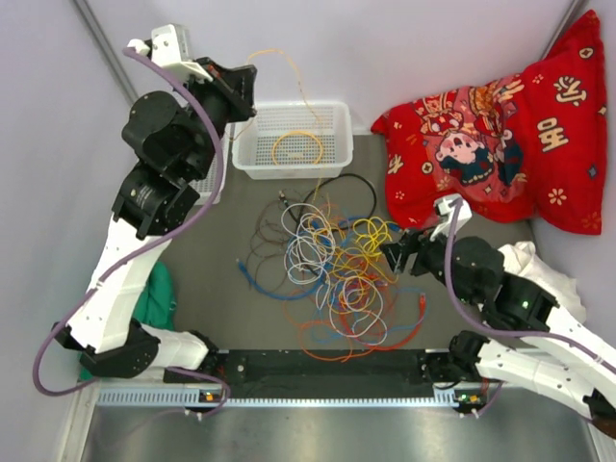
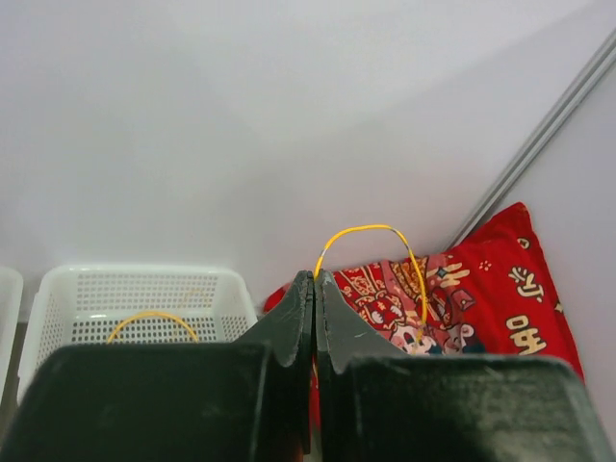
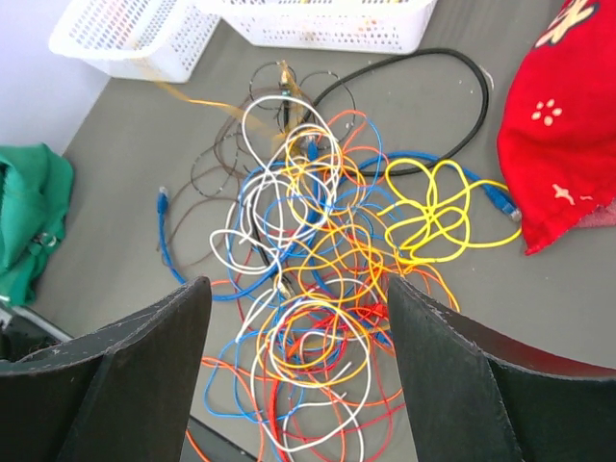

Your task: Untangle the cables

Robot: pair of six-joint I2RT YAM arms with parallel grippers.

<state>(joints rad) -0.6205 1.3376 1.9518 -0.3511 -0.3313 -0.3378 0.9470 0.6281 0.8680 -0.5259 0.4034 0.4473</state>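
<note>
Many cables (image 1: 332, 274) lie in one knotted heap on the grey table (image 1: 221, 221), between the two arms: loops of white, blue, orange, red and yellow laid over one another, with a black one curving round the far side and a thin dark one on the left edge. From the right wrist view a blue plug end shows at the heap's left edge. The left pincer (image 2: 315, 279) is raised near the white basket (image 1: 337, 144) at the far side of the table, its fingers pressed together on a thin yellow cable (image 2: 366, 229), which arcs up out of the tips and drops again. A yellow loop lies inside that basket. The right pincer (image 3: 296, 289) hangs above the right side of the heap with its fingers spread wide and nothing between them. A red printed cushion (image 1: 500, 144) sits at the far right, just beside the heap, and a green cloth (image 1: 154, 298) lies by the left arm.
</note>
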